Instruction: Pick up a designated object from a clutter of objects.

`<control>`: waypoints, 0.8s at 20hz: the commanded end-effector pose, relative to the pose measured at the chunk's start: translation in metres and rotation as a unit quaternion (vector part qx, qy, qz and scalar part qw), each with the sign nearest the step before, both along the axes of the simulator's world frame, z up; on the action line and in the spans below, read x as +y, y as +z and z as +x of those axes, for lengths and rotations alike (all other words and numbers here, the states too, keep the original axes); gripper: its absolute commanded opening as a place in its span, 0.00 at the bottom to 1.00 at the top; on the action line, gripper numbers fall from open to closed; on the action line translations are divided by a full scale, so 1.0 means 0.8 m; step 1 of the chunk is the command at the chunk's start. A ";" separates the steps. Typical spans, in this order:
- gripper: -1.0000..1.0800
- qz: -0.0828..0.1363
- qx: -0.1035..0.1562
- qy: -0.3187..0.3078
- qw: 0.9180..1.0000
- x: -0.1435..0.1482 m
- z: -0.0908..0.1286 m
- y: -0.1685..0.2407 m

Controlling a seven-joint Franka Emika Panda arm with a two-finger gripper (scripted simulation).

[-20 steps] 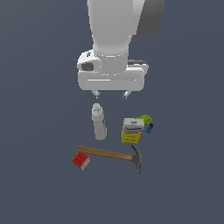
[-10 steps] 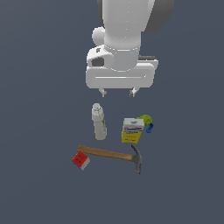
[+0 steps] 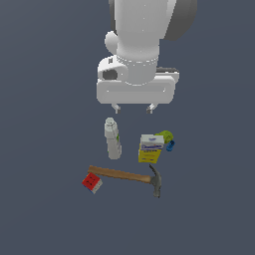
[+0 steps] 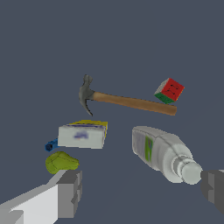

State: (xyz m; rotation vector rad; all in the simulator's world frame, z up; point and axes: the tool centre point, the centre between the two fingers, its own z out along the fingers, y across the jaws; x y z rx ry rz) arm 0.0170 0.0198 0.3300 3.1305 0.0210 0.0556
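The small puzzle cube point(image 3: 92, 182) point(image 4: 169, 91), red face up, lies by the handle end of the wooden-handled hammer point(image 3: 128, 177) point(image 4: 123, 100), at the exterior view's lower left. My gripper point(image 3: 133, 107) point(image 4: 142, 192) hangs open above the far side of the clutter, well away from the cube, with nothing between its fingers point(image 4: 70, 192). A white bottle point(image 3: 112, 138) point(image 4: 164, 153) lies just beneath it. Beside the bottle sit a yellow-and-blue box point(image 3: 151, 148) point(image 4: 82, 134), a green item and a blue item point(image 3: 167, 139) point(image 4: 60, 160).
All items rest on a plain dark grey floor point(image 3: 45, 124). The hammer lies between the cube and the bottle and box.
The arm has shifted slightly to the right in the exterior view, and the gripper still hangs about as high above the bottle. No item has moved.
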 end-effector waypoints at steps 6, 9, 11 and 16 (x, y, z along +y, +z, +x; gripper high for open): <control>0.96 0.007 0.003 -0.039 0.999 -0.022 0.032 -0.030; 0.96 0.011 0.004 -0.063 0.998 -0.036 0.050 -0.049; 0.96 0.013 0.006 -0.081 0.997 -0.047 0.064 -0.065; 0.96 0.017 0.009 -0.132 0.991 -0.081 0.097 -0.113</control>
